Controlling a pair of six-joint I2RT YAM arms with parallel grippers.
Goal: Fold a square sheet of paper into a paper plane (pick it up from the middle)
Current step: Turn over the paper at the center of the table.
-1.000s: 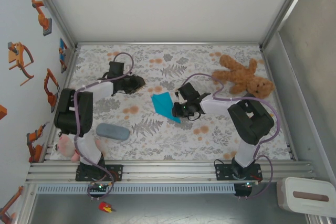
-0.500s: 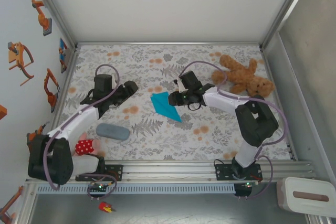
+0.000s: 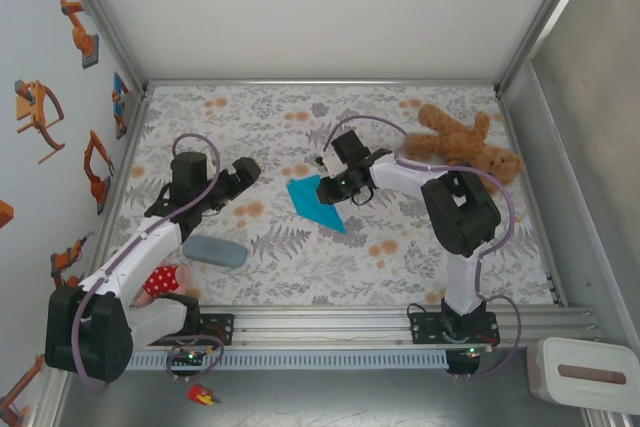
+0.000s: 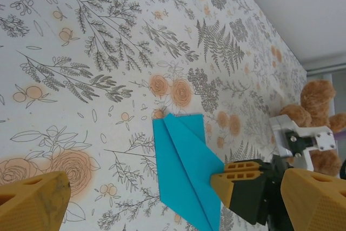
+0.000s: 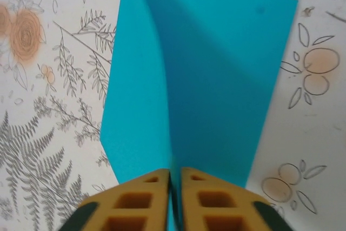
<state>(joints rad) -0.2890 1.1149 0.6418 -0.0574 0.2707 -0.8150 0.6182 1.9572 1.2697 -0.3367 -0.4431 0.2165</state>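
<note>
Left arm reaches forward, left end effector (image 3: 244, 170) spread wide; right arm bends leftward, right end effector (image 5: 171, 177) pinched shut.

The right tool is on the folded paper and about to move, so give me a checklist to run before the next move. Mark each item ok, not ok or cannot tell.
1. Grip: the right tool is shut on the raised centre fold of the paper plane: ok.
2. Other arm: the left tool is open and apart from the paper plane: ok.
3. Shape: the paper plane is folded to a point, with layered creases: ok.
4. Surroundings: the teddy bear and the grey-blue case lie apart from the paper plane: ok.
5. Pinch firm enough to lift without slipping: cannot tell.
</note>
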